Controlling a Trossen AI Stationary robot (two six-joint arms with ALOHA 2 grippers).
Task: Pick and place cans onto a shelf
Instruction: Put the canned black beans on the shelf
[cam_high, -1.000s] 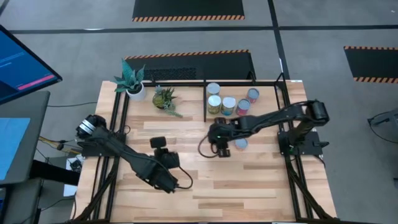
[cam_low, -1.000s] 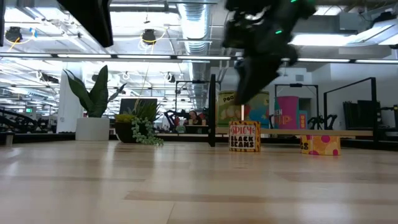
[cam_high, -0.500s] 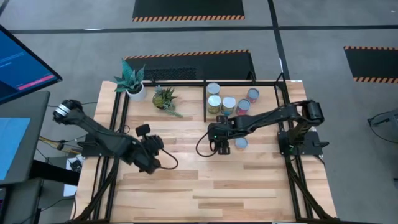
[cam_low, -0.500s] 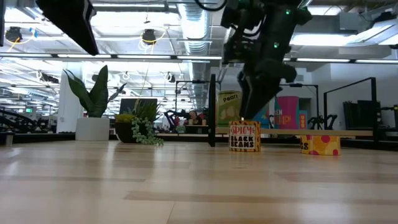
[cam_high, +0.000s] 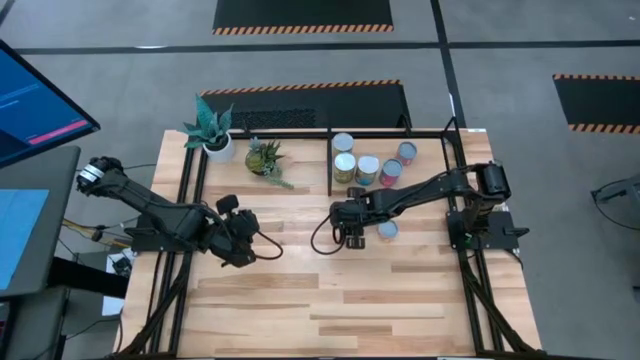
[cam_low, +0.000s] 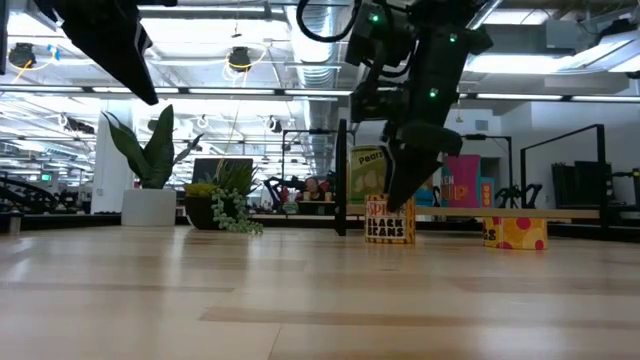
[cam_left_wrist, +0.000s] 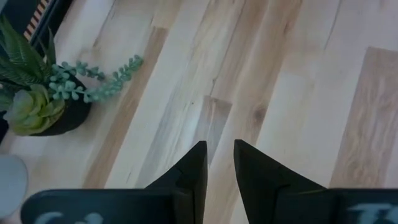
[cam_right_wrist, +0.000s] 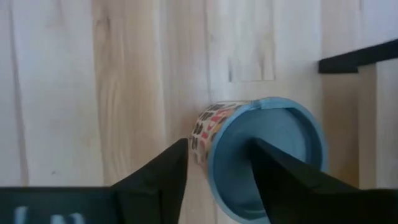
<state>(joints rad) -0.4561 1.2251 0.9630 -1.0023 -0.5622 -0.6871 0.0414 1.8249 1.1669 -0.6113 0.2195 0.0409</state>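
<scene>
**Supervisor:** Report the right gripper (cam_high: 356, 240) and its target.

**Operator:** I have it low over the black beans can (cam_low: 389, 219), which stands upright on the table (cam_high: 330, 300) just outside the shelf (cam_high: 333, 160). The fingers (cam_right_wrist: 158, 174) are spread and straddle one wall of the can: one finger outside the label, the other over the blue-grey top. Nothing is pinched. I judge the straddle off-centre for a grip across the body.

**Supervisor:** Other cans?

**Operator:** Another can (cam_high: 388, 230) stands just beside the gripper. Five cans (cam_high: 367, 165) stand grouped inside the shelf bay, so I judge two remain to place.

**Supervisor:** Left arm?

**Operator:** The left gripper (cam_left_wrist: 219, 163) waits over bare table near the potted plants (cam_high: 262, 158), jaws narrowly parted, holding nothing, well clear of the right arm's workspace.
</scene>
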